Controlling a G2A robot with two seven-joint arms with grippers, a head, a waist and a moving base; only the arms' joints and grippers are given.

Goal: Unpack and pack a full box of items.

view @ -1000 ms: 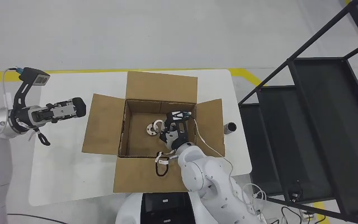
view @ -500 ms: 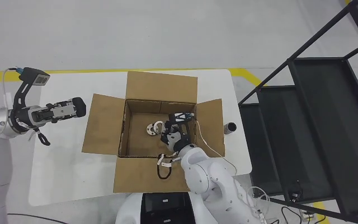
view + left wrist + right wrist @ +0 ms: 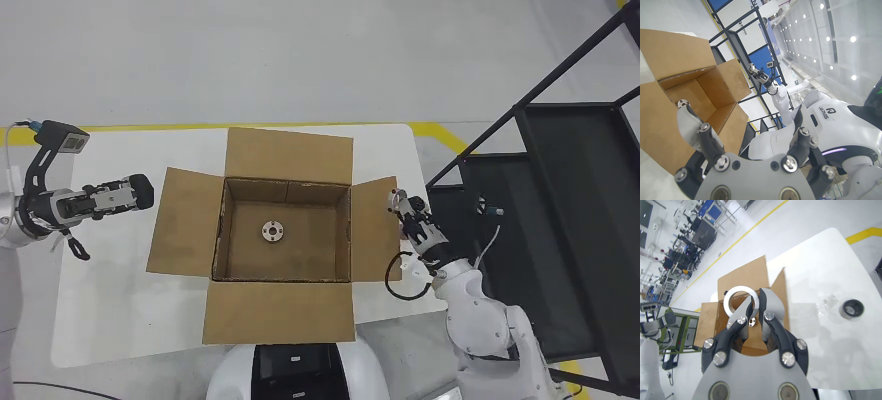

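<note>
An open cardboard box [image 3: 290, 155] stands on the white table [image 3: 110, 310]. A small round metal flange [image 3: 271, 232] lies on its floor, also seen as flange [image 3: 683, 103] and flange [image 3: 752, 321]. My right gripper [image 3: 400, 205] hangs over the box's right flap, shut on a silver metal ring [image 3: 738, 294]; the gripper [image 3: 756, 296] pinches the ring's wall, one finger inside the hole. My left gripper [image 3: 143, 190] hovers left of the box over the table, and in its own view the gripper [image 3: 743, 117] is open with nothing in it.
A dark-cored metal sleeve [image 3: 852, 308] stands on the table right of the box. A black stepped metal frame [image 3: 540, 200] rises close beyond the table's right edge. Bare table lies left of and behind the box.
My right arm has come up out of the box with the ring and swung right, past the right flap. The left arm has kept still.
</note>
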